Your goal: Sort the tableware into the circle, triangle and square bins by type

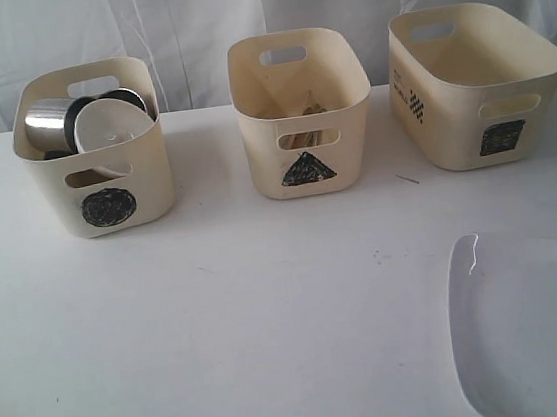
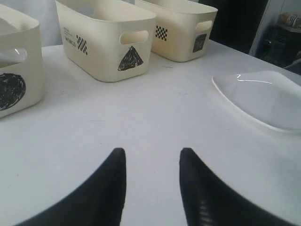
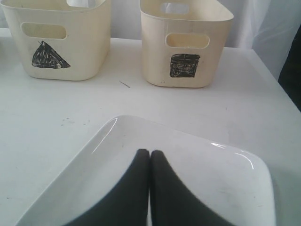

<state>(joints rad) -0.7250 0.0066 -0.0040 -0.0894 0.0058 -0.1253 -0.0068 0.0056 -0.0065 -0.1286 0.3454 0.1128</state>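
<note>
A black scribbled circle [image 1: 108, 207] marks the front wall of the cream plastic tub with cut-out handles [image 1: 49, 184], ahead of the left gripper's [image 2: 153, 153] jaws and off to one side. Straight beyond those jaws, a matching cream tub [image 2: 103, 52] bears a black triangle [image 2: 130, 59], a checkered patch [image 2: 82, 44] and small dark print [image 2: 69, 42] too blurred to read. Beyond the right gripper's [image 3: 150, 151] jaws, the wider cream tub [image 3: 216, 56] carries a black square [image 3: 184, 65] and, on its side wall, a second checkered patch [image 2: 161, 33].
</note>
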